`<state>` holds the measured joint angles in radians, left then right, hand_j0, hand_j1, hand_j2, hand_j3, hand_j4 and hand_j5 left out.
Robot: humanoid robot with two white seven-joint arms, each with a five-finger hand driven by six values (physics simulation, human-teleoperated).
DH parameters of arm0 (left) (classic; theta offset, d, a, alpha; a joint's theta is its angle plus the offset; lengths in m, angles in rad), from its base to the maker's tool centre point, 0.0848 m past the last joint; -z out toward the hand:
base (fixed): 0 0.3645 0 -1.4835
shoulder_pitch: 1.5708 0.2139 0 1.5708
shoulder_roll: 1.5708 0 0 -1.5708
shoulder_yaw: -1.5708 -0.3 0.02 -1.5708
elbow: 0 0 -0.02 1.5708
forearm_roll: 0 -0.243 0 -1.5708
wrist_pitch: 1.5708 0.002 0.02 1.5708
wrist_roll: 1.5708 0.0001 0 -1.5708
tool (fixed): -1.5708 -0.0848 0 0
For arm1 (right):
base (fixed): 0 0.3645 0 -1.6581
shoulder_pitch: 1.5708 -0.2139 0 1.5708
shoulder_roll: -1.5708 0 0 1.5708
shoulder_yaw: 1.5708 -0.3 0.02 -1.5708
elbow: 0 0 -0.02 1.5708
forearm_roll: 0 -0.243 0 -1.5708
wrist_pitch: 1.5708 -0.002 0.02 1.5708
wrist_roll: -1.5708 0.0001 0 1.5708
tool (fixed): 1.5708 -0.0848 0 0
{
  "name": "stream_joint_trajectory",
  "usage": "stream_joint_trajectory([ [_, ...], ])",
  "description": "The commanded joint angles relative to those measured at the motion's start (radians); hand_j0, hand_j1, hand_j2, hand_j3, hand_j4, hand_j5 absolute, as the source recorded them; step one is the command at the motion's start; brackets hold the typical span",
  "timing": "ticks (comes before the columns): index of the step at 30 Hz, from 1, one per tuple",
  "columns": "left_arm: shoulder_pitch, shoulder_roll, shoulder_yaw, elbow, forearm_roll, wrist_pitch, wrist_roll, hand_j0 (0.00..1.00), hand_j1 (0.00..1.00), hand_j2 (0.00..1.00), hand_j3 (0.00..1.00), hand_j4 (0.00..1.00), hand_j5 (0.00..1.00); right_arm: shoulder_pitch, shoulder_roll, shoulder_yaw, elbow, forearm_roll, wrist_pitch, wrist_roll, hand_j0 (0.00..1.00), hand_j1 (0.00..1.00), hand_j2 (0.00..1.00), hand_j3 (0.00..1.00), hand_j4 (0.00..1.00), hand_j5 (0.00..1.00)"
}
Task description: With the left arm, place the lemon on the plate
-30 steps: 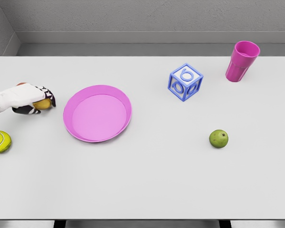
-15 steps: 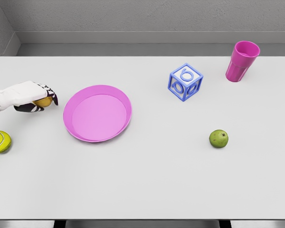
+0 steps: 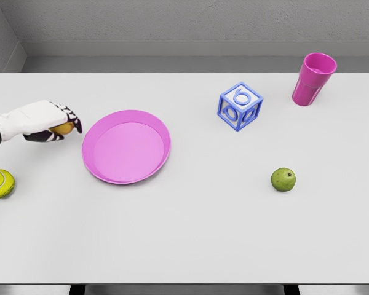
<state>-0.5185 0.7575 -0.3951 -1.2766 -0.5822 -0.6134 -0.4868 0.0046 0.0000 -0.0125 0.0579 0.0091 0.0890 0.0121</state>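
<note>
The left hand (image 3: 49,121) has its fingers curled around the lemon (image 3: 64,128), just left of the pink plate (image 3: 126,146) (not over its rim). Only a yellow-orange sliver of the fruit shows between the fingers, so its long axis cannot be told. A tennis ball (image 3: 0,182) lies left of the plate, nearer the camera.

The left hand (image 3: 49,120) is held out flat from the left edge, and its fingers (image 3: 71,117) are curled around something small and yellow.
</note>
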Motion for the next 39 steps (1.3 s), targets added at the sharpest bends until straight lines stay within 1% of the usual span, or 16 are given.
stream_joint_trajectory([
  [1, 0.000, 0.006, 0.001, -0.029, 0.016, 0.003, 0.001, 0.56, 0.56, 0.56, 0.56, 0.56, 0.56, 0.000, 0.000, 0.000, 0.000, 0.000, 0.000, 0.000, 1.00, 1.00, 1.00, 1.00, 1.00, 1.00],
  [3, 0.000, 0.019, 0.004, -0.032, 0.035, 0.003, 0.001, 0.56, 0.56, 0.56, 0.56, 0.56, 0.56, 0.000, 0.000, 0.000, 0.000, 0.000, 0.000, 0.000, 1.00, 1.00, 1.00, 1.00, 1.00, 1.00],
  [8, 0.002, 0.037, 0.004, -0.090, 0.065, 0.003, 0.001, 0.55, 0.55, 0.55, 0.55, 0.55, 0.55, 0.000, 0.000, 0.000, 0.000, 0.000, 0.000, 0.000, 1.00, 1.00, 1.00, 1.00, 1.00, 1.00],
  [14, 0.002, 0.039, 0.004, -0.150, 0.078, 0.003, 0.001, 0.56, 0.56, 0.56, 0.56, 0.56, 0.56, -0.002, 0.000, 0.000, 0.000, 0.000, 0.000, 0.000, 1.00, 1.00, 1.00, 1.00, 1.00, 1.00],
  [19, 0.005, 0.037, 0.001, -0.211, 0.078, 0.003, 0.002, 0.56, 0.56, 0.56, 0.56, 0.56, 0.56, 0.000, 0.000, 0.000, 0.000, 0.000, 0.000, 0.000, 1.00, 1.00, 1.00, 1.00, 1.00, 1.00],
  [21, 0.011, 0.034, -0.001, -0.245, 0.076, 0.003, 0.001, 0.56, 0.56, 0.56, 0.56, 0.56, 0.56, -0.002, 0.000, 0.000, 0.000, 0.000, 0.000, 0.000, 1.00, 1.00, 1.00, 1.00, 1.00, 1.00],
  [25, 0.026, 0.029, -0.001, -0.285, 0.073, 0.003, 0.002, 0.56, 0.56, 0.56, 0.56, 0.56, 0.56, 0.000, 0.000, 0.000, 0.000, 0.000, 0.000, 0.000, 1.00, 1.00, 1.00, 1.00, 1.00, 1.00],
  [26, 0.038, 0.028, 0.001, -0.305, 0.071, 0.003, 0.002, 0.56, 0.56, 0.56, 0.56, 0.56, 0.56, 0.000, 0.000, 0.000, 0.000, 0.000, 0.000, 0.000, 1.00, 1.00, 1.00, 1.00, 1.00, 1.00],
  [28, 0.040, 0.025, -0.001, -0.325, 0.071, 0.003, 0.001, 0.56, 0.56, 0.56, 0.56, 0.56, 0.56, 0.000, 0.000, 0.000, 0.000, 0.000, 0.000, 0.000, 1.00, 1.00, 1.00, 1.00, 1.00, 1.00],
  [33, 0.038, 0.011, -0.015, -0.362, 0.068, 0.003, 0.001, 0.56, 0.56, 0.56, 0.56, 0.56, 0.56, 0.000, 0.000, 0.000, 0.000, 0.000, 0.000, 0.000, 1.00, 1.00, 1.00, 1.00, 1.00, 1.00],
  [39, 0.037, 0.006, -0.016, -0.380, 0.073, 0.003, 0.001, 0.56, 0.56, 0.56, 0.56, 0.56, 0.56, 0.000, 0.000, 0.000, 0.000, 0.000, 0.000, 0.000, 1.00, 1.00, 1.00, 1.00, 1.00, 1.00],
])
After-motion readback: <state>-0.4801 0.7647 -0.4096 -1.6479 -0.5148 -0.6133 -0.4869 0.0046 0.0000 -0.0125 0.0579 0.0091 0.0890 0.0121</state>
